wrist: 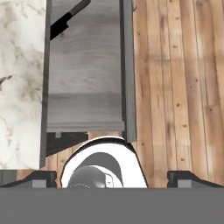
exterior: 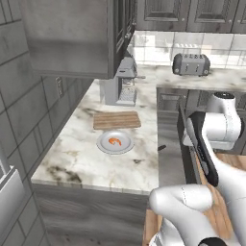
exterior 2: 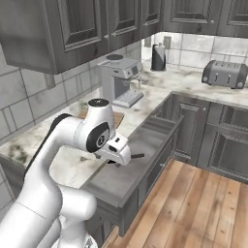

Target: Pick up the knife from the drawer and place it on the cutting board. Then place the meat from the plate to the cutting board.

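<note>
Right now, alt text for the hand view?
Looking down into the open grey drawer, where the black knife lies at an angle in the far corner beside the marble counter. Wooden floor runs along the other side, and the end effector's fingertips stand wide apart at the bottom.

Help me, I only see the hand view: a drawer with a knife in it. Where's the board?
Observer: The board lies on the counter, left of the open drawer in the left base view.
Operator: Is the meat on it?
Observer: No, the meat sits on the plate, beside the board on the side nearer the robot.
Operator: What's behind the board?
Observer: A coffee machine, farther back on the counter.
</note>
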